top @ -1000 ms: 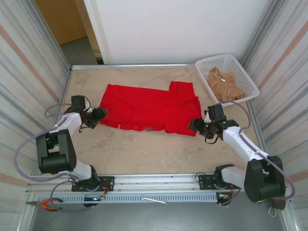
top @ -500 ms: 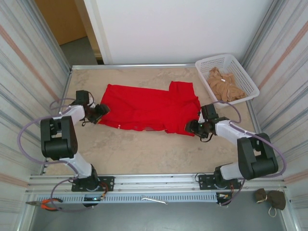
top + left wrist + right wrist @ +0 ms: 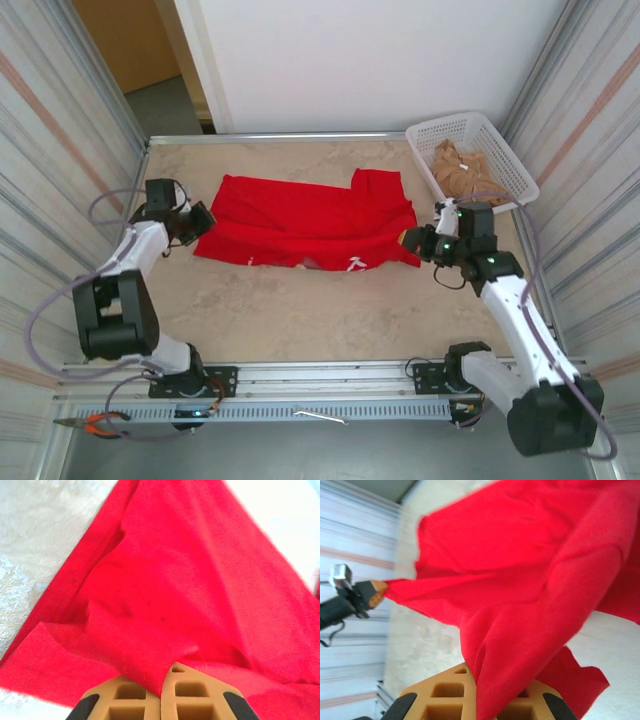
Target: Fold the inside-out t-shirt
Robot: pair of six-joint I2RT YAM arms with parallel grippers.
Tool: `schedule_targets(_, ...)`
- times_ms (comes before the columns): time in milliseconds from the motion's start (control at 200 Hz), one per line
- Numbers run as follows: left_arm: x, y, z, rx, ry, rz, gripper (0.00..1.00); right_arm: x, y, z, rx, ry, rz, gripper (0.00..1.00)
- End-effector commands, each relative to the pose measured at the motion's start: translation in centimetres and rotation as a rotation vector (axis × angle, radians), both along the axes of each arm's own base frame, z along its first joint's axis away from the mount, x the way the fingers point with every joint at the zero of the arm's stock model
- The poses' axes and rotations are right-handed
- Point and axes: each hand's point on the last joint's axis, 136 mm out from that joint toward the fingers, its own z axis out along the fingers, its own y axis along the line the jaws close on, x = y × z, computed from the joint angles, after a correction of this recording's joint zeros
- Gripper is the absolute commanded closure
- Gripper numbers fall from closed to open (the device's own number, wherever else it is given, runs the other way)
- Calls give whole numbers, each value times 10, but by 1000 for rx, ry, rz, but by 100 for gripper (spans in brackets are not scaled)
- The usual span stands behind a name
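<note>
The inside-out t-shirt (image 3: pixel 300 225) is bright red and stretches across the middle of the table, its near edge lifted off the surface. My left gripper (image 3: pixel 200 219) is shut on the shirt's left near corner; in the left wrist view red cloth (image 3: pixel 165 605) is pinched between the tan fingers (image 3: pixel 192 695). My right gripper (image 3: pixel 409 240) is shut on the right near corner, where the t-shirt (image 3: pixel 530 580) drapes over the tan fingers (image 3: pixel 445 695). The left gripper (image 3: pixel 375 591) appears far off in the right wrist view, holding the opposite corner. A small white mark (image 3: pixel 355 265) sits near the near hem.
A white basket (image 3: pixel 500 150) holding a tan-beige cloth (image 3: pixel 465 172) stands at the back right. Metal rails and striped walls border the table (image 3: pixel 300 320) on the left and right. Pliers (image 3: pixel 95 425) lie on the near rail at the left.
Both grippers shut on the shirt's near corners and lifted them. The near edge rose and pulled taut, and the right arm swung outward and up.
</note>
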Motion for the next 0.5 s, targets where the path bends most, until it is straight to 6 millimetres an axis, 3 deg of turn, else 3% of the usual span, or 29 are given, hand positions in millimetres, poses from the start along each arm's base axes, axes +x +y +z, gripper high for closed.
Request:
schedule_targets(0,-23,-12,28,-24,-34,-56,100,-28,3,20,89,60,10,100)
schedule_targets(125,-45,-23,49,-90,-77,-54,100,-27,-7,36,122,36,-56,100)
schedule_targets(210,-56,-32,54,-144,-81,-62,100,-19,-15,30,132,75,-90,100)
schedule_targets(366,-73,-35,46,-163,-61,-60,100,-15,-24,19,133,106,-119,100)
schedule_targets(491,-80,-33,25,-147,-16,-50,100,-22,-29,5,111,127,-144,100)
